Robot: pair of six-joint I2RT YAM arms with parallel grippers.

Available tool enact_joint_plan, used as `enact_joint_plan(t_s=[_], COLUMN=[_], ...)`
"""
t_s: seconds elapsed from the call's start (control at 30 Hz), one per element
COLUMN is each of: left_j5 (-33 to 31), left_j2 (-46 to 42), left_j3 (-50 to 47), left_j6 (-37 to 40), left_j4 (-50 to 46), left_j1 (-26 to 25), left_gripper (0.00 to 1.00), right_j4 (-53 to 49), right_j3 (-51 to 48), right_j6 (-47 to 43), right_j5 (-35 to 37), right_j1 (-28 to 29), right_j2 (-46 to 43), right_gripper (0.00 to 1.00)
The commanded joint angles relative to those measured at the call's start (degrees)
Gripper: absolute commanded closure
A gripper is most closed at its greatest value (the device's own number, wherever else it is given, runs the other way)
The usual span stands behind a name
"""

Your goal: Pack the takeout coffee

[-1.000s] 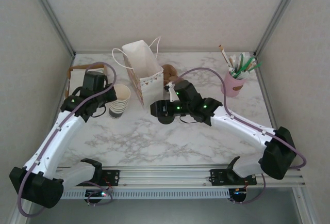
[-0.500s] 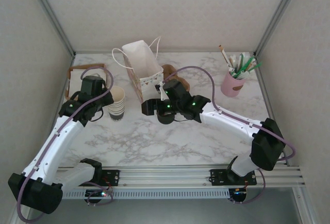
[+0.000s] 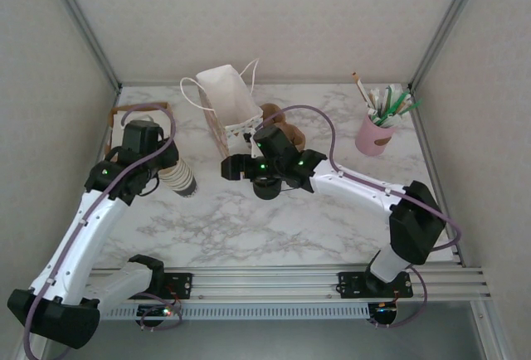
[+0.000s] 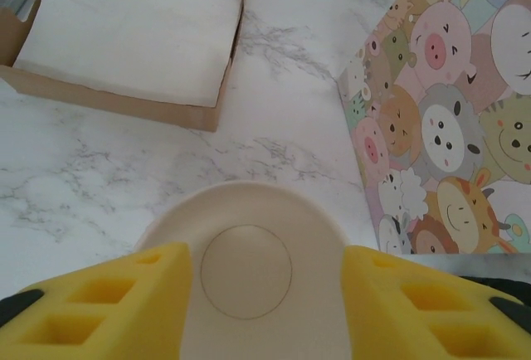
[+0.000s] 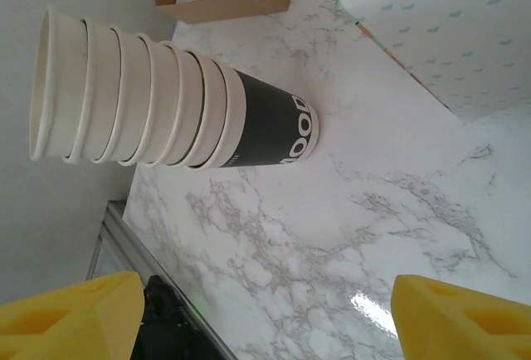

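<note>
A stack of cream paper cups [image 3: 181, 181] with a dark band at its base [image 5: 270, 128] stands left of centre and leans left in the top view. My left gripper [image 3: 166, 165] hovers right over it, open. Its yellow fingers [image 4: 124, 302] straddle the top cup's rim [image 4: 249, 202], and I look down into the cup. My right gripper [image 3: 236, 167] is open wide to the right of the stack and faces it, with bare marble between its fingertips [image 5: 58, 318]. The takeout coffee, a cup on its own, is out of view.
A paper bag [image 3: 228, 111] printed with cartoon animals [image 4: 448, 111] stands behind the stack. A cardboard tray of napkins [image 4: 133, 36] lies at the back left. A squat black lid stack [image 3: 267, 187] sits under the right arm. A pink cup of straws [image 3: 377, 132] stands back right.
The left gripper has opened and shifted left over the stack, whose top now leans left. The right arm has swung left toward the stack.
</note>
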Motion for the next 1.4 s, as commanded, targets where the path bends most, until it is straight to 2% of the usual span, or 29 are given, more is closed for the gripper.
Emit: enact_joint_plan(t_s=[0.0, 0.17, 0.37, 0.47, 0.7, 0.87, 1.07, 1.3, 1.37], left_j5=[2.12, 10.27, 11.99, 11.08, 3.64, 2.58, 2.58, 2.40, 2.23], left_j2=[-0.39, 0.34, 1.87, 3.43, 6.78, 8.59, 9.26, 9.34, 9.52], left_j3=[2.31, 3.38, 4.98, 5.77, 5.82, 4.49, 4.12, 3.60, 3.34], left_j6=[2.70, 5.43, 6.29, 6.62, 6.82, 6.92, 6.92, 6.92, 6.92], left_j4=[-3.30, -4.43, -5.25, -5.56, -7.37, -6.72, -6.44, -6.28, -6.44], left_j1=[0.20, -0.14, -2.74, -4.52, -7.68, -8.23, -8.41, -8.41, -8.41], left_gripper=[0.50, 0.57, 0.59, 0.63, 0.66, 0.72, 0.85, 0.85, 0.81], right_j4=[3.83, 6.88, 8.50, 8.93, 9.82, 9.59, 10.03, 11.53, 11.75], right_j3=[2.75, 4.21, 5.83, 6.65, 7.05, 7.18, 7.16, 7.48, 7.42], right_j6=[3.15, 6.12, 8.18, 8.91, 10.14, 10.33, 10.91, 12.34, 12.68], right_j5=[-0.27, -0.02, 0.30, 0.31, 0.60, 0.90, 0.87, 0.15, 0.16], right_j1=[1.14, 2.33, 3.17, 3.50, 3.87, 3.96, 4.00, 4.03, 3.97], right_j2=[1.94, 5.09, 7.92, 8.93, 9.91, 10.10, 10.44, 11.13, 11.16], right_gripper=[0.23, 0.27, 0.32, 0.33, 0.35, 0.37, 0.37, 0.37, 0.38])
